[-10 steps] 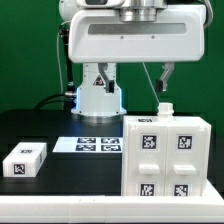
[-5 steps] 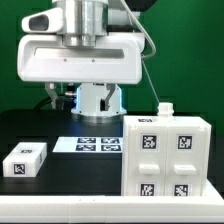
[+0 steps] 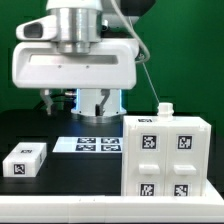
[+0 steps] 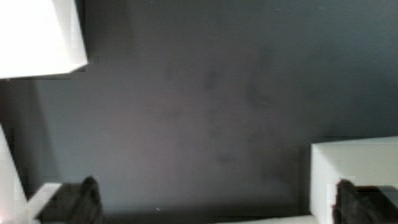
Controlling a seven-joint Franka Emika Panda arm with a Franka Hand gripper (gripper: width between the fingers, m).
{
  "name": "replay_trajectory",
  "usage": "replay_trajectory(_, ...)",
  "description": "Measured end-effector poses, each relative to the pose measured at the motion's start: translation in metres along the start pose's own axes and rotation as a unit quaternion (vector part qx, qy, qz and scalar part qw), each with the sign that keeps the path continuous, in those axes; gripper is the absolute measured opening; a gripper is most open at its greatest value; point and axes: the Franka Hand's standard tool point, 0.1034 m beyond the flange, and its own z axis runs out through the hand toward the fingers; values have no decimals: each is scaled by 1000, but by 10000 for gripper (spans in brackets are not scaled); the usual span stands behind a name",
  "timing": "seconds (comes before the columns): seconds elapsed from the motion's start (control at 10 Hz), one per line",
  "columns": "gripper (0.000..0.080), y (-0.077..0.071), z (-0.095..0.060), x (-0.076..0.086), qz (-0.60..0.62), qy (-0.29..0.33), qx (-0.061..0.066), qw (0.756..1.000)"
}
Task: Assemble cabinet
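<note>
The cabinet (image 3: pixel 165 155), a matte white square box fronted by two doors with four tags, stands on the black tabletop (image 3: pixel 70 172). On the exterior view's left of the cabinet lies open dark surface, then a small white block (image 3: pixel 23 158). The end effector (image 4: pixel 221 205) hangs spread wide, gripping nothing, between a white slab edge (image 4: pixel 36 35) and a white box corner (image 4: pixel 356 165).

Quantities on the table: one cabinet (image 3: pixel 166 160), its front showing four tags in a two-by-two grid; one loose block (image 3: pixel 25 158) with two visible tags; one marker board (image 3: pixel 95 144); one small white knob (image 3: pixel 165 107) on the cabinet top. One arm (image 3: pixel 75 65). One gripper (image 4: pixel 219 200) with two fingers (image 4: pixel 71 200), seen in the wrist view.
</note>
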Motion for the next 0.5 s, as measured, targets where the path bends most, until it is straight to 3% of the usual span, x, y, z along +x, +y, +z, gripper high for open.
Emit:
replay_trajectory(0.1, 649, 36, 27, -36, 9, -4, -6, 1000)
replay_trajectory(0.2, 649, 47, 33, -55, -5, -41, -4, 999)
replay_trajectory(0.3, 649, 52, 34, -49, -12, -26, -11, 1000)
replay_trajectory(0.5, 649, 50, 35, -51, -13, -29, -10, 999)
